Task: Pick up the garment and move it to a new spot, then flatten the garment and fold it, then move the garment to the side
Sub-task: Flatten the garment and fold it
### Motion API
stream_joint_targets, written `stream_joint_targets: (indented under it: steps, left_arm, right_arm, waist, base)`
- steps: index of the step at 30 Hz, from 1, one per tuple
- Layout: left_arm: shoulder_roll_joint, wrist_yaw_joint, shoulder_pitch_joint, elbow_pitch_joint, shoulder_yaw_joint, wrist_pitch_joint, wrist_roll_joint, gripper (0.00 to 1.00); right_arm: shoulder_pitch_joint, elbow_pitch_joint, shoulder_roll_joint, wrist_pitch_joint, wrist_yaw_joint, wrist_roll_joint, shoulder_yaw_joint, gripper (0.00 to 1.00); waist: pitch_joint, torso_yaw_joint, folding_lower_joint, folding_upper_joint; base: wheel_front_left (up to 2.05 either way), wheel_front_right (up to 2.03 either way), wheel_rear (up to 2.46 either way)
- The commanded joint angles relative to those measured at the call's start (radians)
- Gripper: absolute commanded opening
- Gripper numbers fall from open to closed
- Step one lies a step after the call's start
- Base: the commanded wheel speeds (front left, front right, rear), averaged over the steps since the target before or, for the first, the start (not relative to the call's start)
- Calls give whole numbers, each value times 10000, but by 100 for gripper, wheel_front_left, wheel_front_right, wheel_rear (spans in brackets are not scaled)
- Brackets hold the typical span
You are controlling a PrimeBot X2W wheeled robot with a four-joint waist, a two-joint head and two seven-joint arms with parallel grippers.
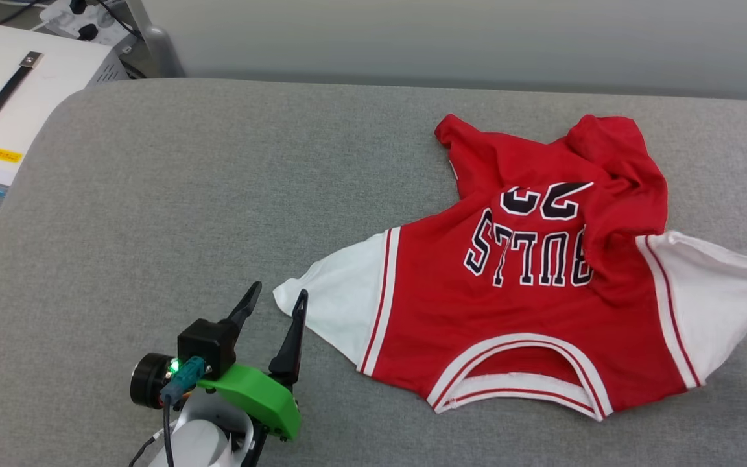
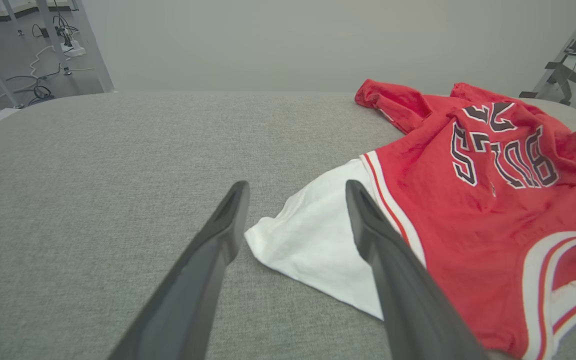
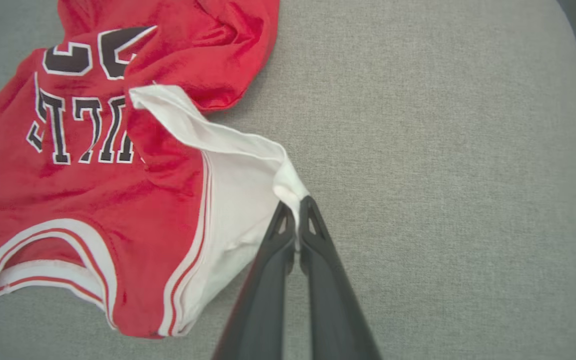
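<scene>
The garment [image 1: 529, 285], a red jersey T-shirt with white sleeves and black lettering, lies rumpled on the grey padded table [image 1: 218, 194], collar toward me. My left gripper [image 1: 279, 297] stands open just left of the tip of the near white sleeve [image 1: 334, 305], with one finger [image 2: 368, 220] over the sleeve [image 2: 318, 240] in the left wrist view. In the right wrist view my right gripper [image 3: 295, 212] is shut on the tip of the other white sleeve [image 3: 238, 185], whose cloth is pulled taut toward it. The garment's [image 3: 93, 165] far hem is bunched and folded over.
A white box [image 1: 17, 97] with a black handle stands off the table's far left corner, with cables behind it. The table's left half is bare grey cloth [image 2: 93, 175]. A chair base [image 2: 568, 75] shows past the table's far right.
</scene>
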Motion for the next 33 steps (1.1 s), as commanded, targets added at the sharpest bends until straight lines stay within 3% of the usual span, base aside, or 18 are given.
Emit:
stream_joint_targets:
  steps: [1, 6, 7, 8, 13, 18, 27, 33]
  left_arm:
    - [92, 48, -136, -65, 45, 23, -59, 100]
    - [97, 27, -315, -83, 18, 25, -63, 100]
    - [89, 18, -347, -69, 3, 24, -67, 100]
    - [78, 8, -369, -52, -12, 23, -71, 100]
    - [34, 7, -398, 87, -43, 6, -121, 100]
    - [41, 35, -279, 143, -13, -30, -184, 100]
    - [-67, -46, 55, -186, 118, -90, -535, 100]
    - [-196, -88, 367, -441, 46, -105, -706, 100]
  right_arm:
    - [-243, 371, 16, -149, -4, -215, -339, 0]
    - [-571, 1890, -117, -721, -4, -1068, -1183, 0]
    - [-609, 2216, -168, -922, -4, -1352, -1255, 18]
    - [-616, 2475, -197, -1053, -4, -1585, -1287, 100]
    - [-749, 3355, -100, -2002, -4, -2301, -1389, 100]
    - [-826, 3247, -56, -3481, -4, -2381, -1042, 100]
    - [-220, 1817, 145, -6241, -4, -1796, -201, 100]
    - [481, 733, 1242, -8176, -4, -2166, -296, 100]
  waist:
    - [315, -154, 0, 0]
    - [573, -130, 0, 0]
    - [599, -106, 0, 0]
    - [607, -81, 0, 0]
    - [492, 24, 0, 0]
    - [171, 34, 0, 0]
    - [-463, -44, 0, 0]
    - [-760, -112, 0, 0]
  base:
    - [0, 0, 0]
    - [0, 0, 0]
    - [0, 0, 0]
    - [0, 0, 0]
    - [0, 0, 0]
    - [0, 0, 0]
    - [0, 0, 0]
    - [0, 0, 0]
